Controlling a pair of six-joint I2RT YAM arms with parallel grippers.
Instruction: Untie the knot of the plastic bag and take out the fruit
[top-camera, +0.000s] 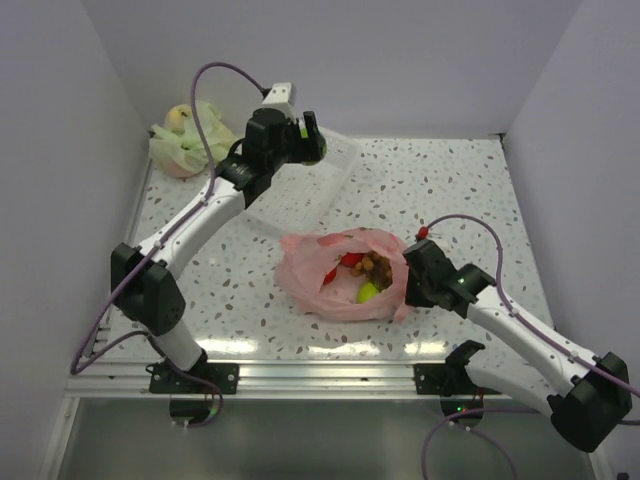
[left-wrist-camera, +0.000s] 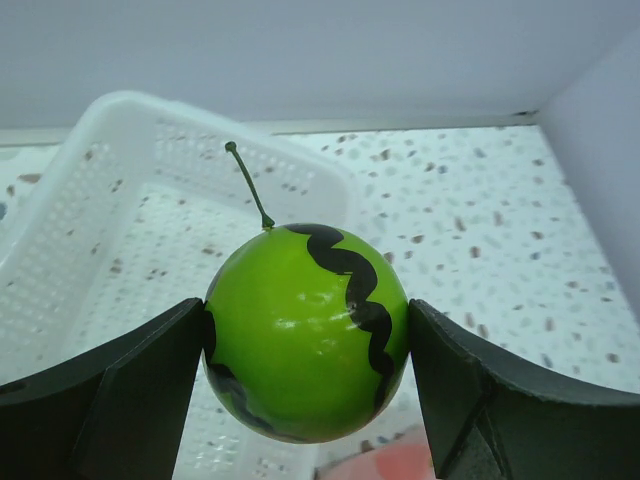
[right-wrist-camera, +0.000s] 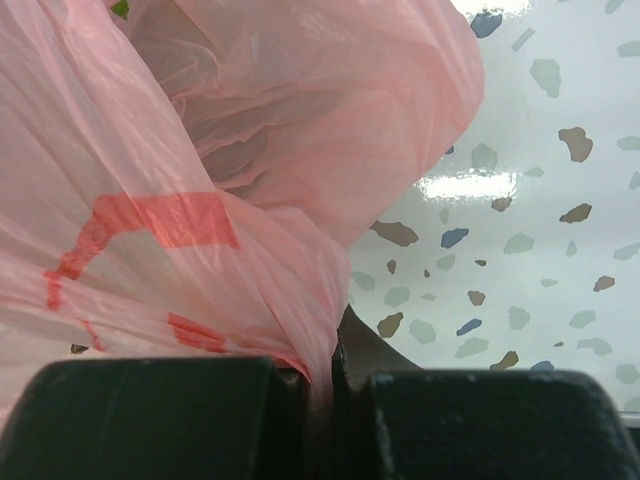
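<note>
Between left gripper (left-wrist-camera: 308, 375) jaws: green fruit (left-wrist-camera: 300, 320); right gripper (right-wrist-camera: 333, 385) pinches bag (right-wrist-camera: 200, 150).

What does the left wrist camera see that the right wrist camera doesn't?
Only the left wrist view shows a green striped fruit with a thin stem, held between the left gripper fingers, and a white basket behind it. Only the right wrist view shows the pink plastic bag with red print up close, its edge pinched in the shut right gripper. Both views show the speckled table and their own black fingers at the bottom.
</note>
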